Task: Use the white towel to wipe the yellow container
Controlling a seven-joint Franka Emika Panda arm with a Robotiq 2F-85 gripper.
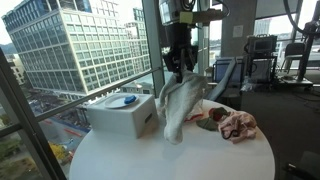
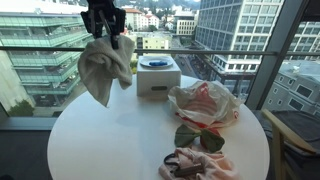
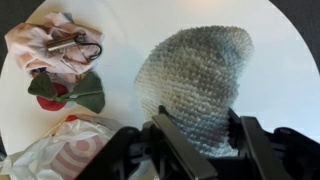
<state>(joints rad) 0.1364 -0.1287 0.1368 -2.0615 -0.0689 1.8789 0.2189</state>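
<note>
Closest to the lens in the wrist view are the dark fingers (image 3: 160, 135) of the claw (image 3: 197, 125), with a bunch of knitted cloth filling the space between them. The jaws are pinched in on the top of the white towel (image 3: 195, 80), and nothing else is in their hold.

The arm comes down from above, its last links near vertical in both exterior views, and the claw (image 1: 178, 62) (image 2: 105, 32) points straight down over the round white desk (image 2: 120, 140).

The towel (image 1: 178, 105) (image 2: 103, 65) hangs from the claw in loose folds, well above the desk in an exterior view. Its lower tip does not touch the surface.

Just beside the hanging towel stands a white box (image 2: 158, 80) (image 1: 122, 118) with a white plate holding a small blue object (image 2: 155, 62) on its top.

A crumpled clear plastic bag (image 2: 205, 103) (image 3: 60, 150) with red print lies near the box, toward the middle of the desk. Next to it lies a pink cloth (image 1: 238, 125) (image 2: 195, 165) (image 3: 45, 40) in a heap, with a dark strap or clip across it.

Between bag and pink cloth rests a small item — a green and red object (image 3: 68, 92) (image 2: 198, 137) that is too small to name.
</note>
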